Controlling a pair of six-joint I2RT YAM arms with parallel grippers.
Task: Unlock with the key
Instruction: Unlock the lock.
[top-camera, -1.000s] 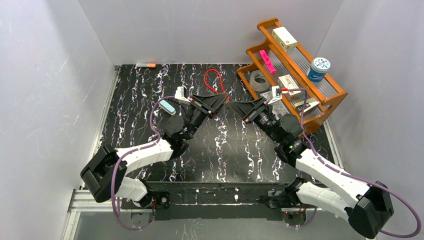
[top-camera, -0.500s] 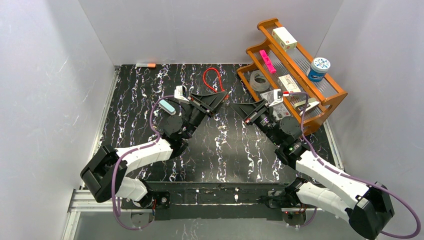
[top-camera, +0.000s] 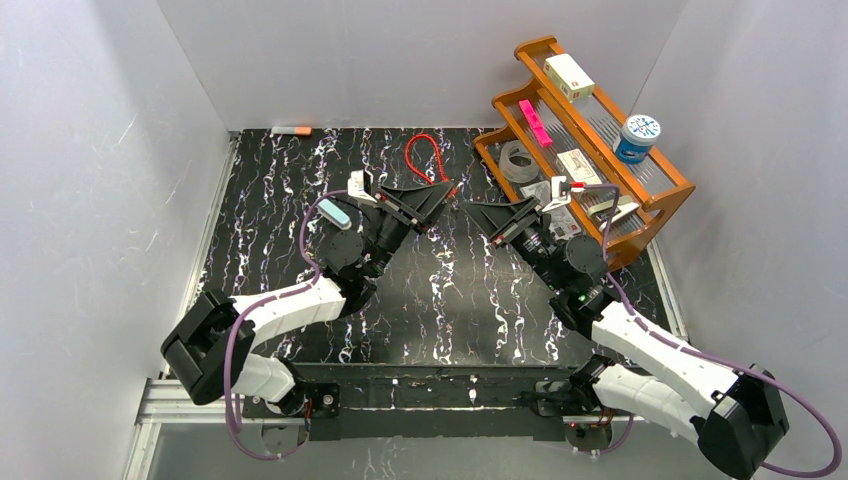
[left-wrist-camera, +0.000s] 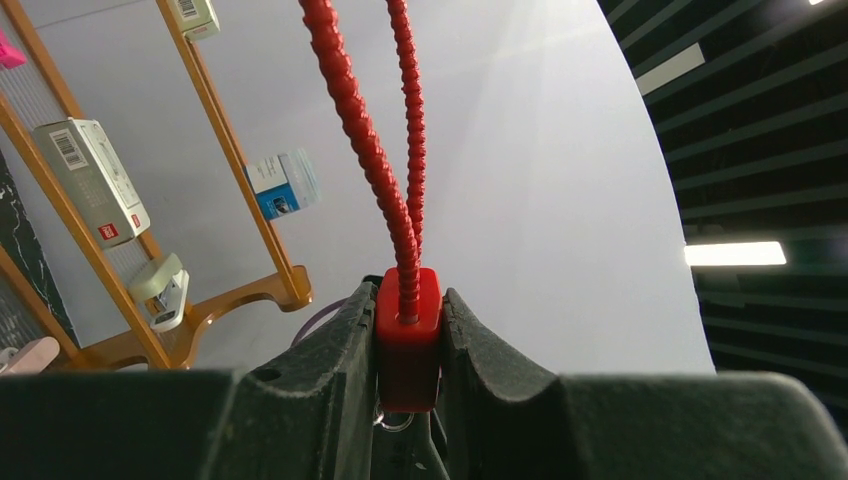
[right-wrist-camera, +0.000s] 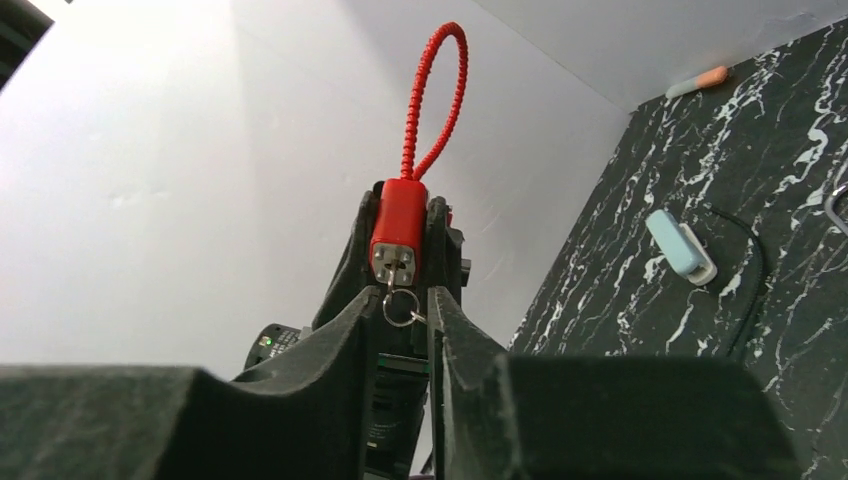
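Black marbled tabletop and white walls frame the scene. High above the upper middle of the tabletop, the red lock sits clamped in the left gripper. Since a second ago both grippers have barely moved. The lock is a small red block with a ribbed red cable loop and a metal face. A key ring hangs from that face between the right fingers, and whether they pinch it cannot be told. A wooden shelf stands at upper right.
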